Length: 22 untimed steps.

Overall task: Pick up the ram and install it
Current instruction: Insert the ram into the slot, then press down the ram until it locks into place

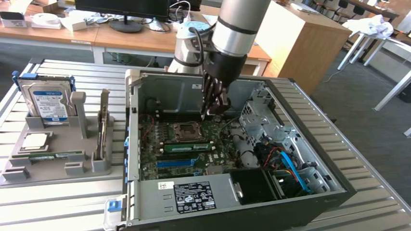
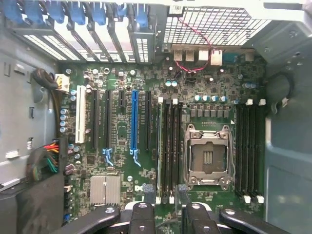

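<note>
My gripper (image 1: pixel 215 111) hangs inside the open computer case (image 1: pixel 132 120), over the motherboard (image 1: pixel 192 149) just beside the empty CPU socket (image 1: pixel 187 129). It is open, and in the wrist view nothing lies between its black fingers (image 2: pixel 146 207). A long green stick, the ram (image 1: pixel 188 145), stands on edge in a memory slot beside the socket. From the wrist it appears as a thin pale strip (image 2: pixel 159 146), in line with the gap of my gripper (image 2: pixel 164 208) and apart from it. A similar green stick (image 1: pixel 51 155) stands on edge in the grey holder outside the case.
The grey holder (image 1: pixel 57 168) at the exterior view's left carries a hard drive (image 1: pixel 45 103), a square processor (image 1: pixel 33 140) and an upright card (image 1: pixel 103 125). Case walls, a drive cage (image 1: pixel 257 120) and loose cables (image 1: pixel 286 163) crowd the motherboard. All rests on a slatted metal table (image 1: pixel 57 202).
</note>
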Each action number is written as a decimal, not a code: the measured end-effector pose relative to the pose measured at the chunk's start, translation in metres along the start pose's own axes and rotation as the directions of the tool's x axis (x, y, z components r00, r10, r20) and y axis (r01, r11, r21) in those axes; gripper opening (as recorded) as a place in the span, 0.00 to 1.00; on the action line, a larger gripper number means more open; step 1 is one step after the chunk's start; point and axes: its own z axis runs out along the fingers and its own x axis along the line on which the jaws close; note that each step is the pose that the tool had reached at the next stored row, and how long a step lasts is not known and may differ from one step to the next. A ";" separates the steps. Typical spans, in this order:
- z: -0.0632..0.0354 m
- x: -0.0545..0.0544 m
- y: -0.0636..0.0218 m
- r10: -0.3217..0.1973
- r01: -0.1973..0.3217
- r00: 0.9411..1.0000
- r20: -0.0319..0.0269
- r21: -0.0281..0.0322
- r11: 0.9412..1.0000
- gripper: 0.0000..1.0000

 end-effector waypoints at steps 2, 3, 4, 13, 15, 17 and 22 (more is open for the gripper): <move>-0.0042 0.000 0.0001 0.000 0.000 1.000 0.000 0.000 1.000 0.31; -0.0062 0.000 0.0002 0.000 0.000 1.000 0.000 0.000 1.000 0.31; -0.0082 0.000 0.0002 0.000 0.000 1.000 0.000 0.000 1.000 0.31; -0.0187 0.000 0.0006 0.000 0.000 1.000 0.000 0.000 1.000 0.31; -0.0188 0.000 0.0006 0.000 0.000 1.000 0.000 0.000 1.000 0.31; -0.0188 0.000 0.0006 0.000 0.000 1.000 0.000 0.000 1.000 0.31; -0.0188 0.000 0.0006 0.000 0.000 1.000 0.000 0.000 1.000 0.31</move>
